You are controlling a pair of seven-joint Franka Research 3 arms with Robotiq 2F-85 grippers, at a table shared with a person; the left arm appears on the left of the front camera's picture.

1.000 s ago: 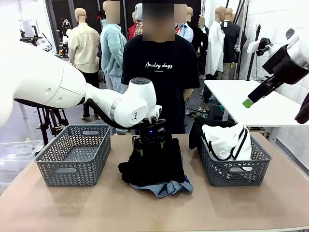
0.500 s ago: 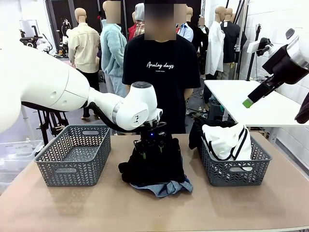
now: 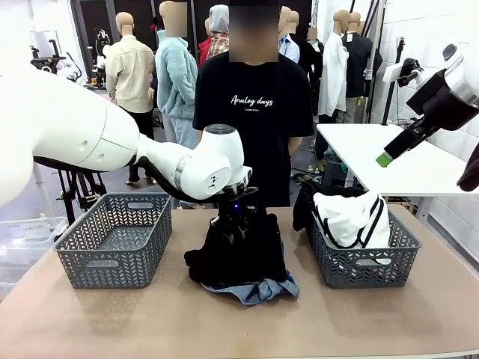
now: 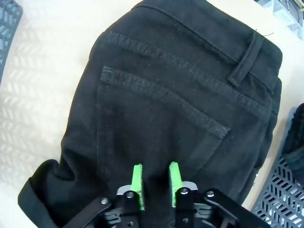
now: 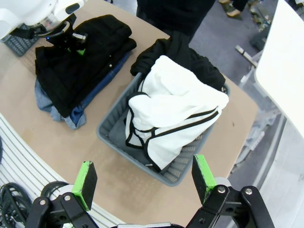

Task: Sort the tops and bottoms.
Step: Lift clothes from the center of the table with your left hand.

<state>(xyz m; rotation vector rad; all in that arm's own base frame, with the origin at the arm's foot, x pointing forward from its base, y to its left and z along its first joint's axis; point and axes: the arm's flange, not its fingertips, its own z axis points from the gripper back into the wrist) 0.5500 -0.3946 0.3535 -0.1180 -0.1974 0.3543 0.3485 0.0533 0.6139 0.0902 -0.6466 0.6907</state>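
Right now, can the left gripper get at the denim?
Probably not directly: the black jeans lie on top of the denim, leaving its front edge showing, and the left gripper pinches those jeans.

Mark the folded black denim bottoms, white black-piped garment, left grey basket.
Folded black denim bottoms (image 4: 161,123), left wrist view, back pocket.
White garment with thin black piping (image 5: 175,102), right wrist view, white middle panel.
Left grey plastic lattice basket (image 3: 116,265), front view, near wall.

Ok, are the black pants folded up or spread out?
Folded up. The black pants lie as a compact bundle on the blue denim, a rolled fold at one end.
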